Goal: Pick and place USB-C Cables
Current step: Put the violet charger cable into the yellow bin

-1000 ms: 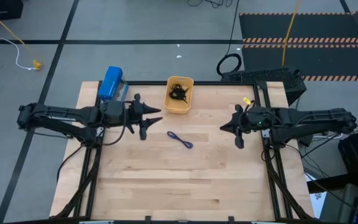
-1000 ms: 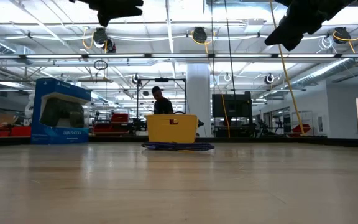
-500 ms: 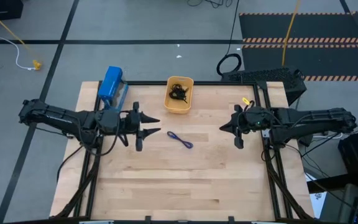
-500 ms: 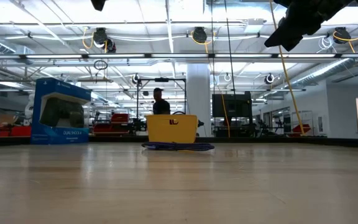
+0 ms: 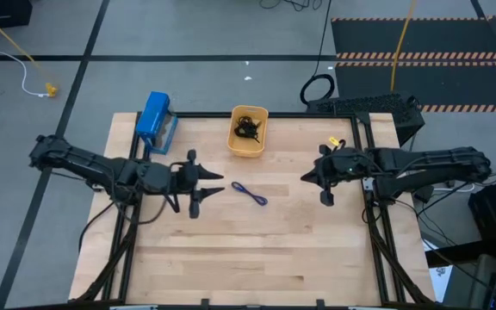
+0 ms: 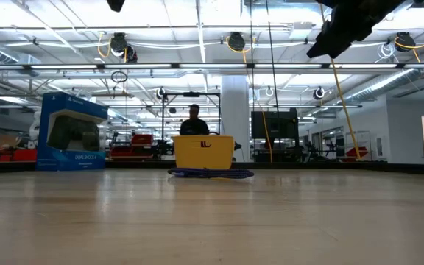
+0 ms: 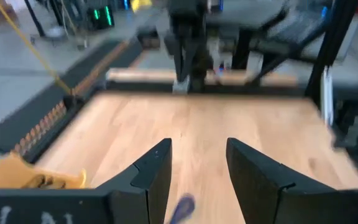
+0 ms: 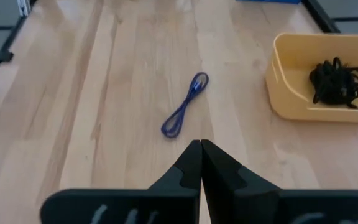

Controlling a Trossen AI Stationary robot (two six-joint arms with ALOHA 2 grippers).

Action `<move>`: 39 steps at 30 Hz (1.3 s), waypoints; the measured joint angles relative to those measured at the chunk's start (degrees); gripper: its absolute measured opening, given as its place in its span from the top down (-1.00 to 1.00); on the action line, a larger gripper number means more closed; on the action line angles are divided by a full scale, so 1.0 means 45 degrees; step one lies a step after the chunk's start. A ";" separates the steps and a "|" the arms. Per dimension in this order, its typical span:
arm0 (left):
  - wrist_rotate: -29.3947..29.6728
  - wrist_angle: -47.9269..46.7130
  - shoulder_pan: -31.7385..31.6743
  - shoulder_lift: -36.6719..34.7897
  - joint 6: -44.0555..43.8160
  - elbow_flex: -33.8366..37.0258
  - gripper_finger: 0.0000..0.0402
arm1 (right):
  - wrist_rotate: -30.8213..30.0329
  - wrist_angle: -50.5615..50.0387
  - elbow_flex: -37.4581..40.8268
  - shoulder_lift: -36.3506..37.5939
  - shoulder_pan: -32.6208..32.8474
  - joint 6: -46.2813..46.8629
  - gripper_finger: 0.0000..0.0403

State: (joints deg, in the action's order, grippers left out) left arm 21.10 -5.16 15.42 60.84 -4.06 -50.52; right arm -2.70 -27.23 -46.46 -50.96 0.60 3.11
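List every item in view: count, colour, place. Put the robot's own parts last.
Table: one, light wood, black-framed.
Tray: one, orange-yellow, at the table's far edge, centre.
Black cables: a tangled bundle, count unclear, inside the tray.
Blue-purple cable: one, lying on the table in front of the tray, between the arms.
Blue box: one, at the table's far left corner.
Thick cord ring: one, black, on the floor beyond the table.
Person: one, in the room behind the tray.
Left end effector: open, above the table beside the blue-purple cable.
Right end effector: shut, above the table's right side.
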 joint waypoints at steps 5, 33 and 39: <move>0.0019 -0.2052 0.0112 0.1213 -0.0391 -0.1537 0.22 | 0.0005 -0.0223 0.0000 -0.0359 0.0000 -0.0182 1.00; -0.3762 -1.2805 -0.2548 0.6067 0.0516 -0.9384 0.22 | 0.0389 -0.0678 0.0000 -0.0524 -0.0005 0.0358 1.00; -0.3798 -1.4067 -0.2802 0.6072 0.0317 -0.9409 0.22 | 0.0385 -0.0676 0.0000 -0.0524 -0.0005 0.0295 1.00</move>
State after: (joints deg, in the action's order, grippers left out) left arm 4.01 -68.47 2.81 88.16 -2.64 -92.86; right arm -0.96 -30.27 -46.46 -53.32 0.58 4.44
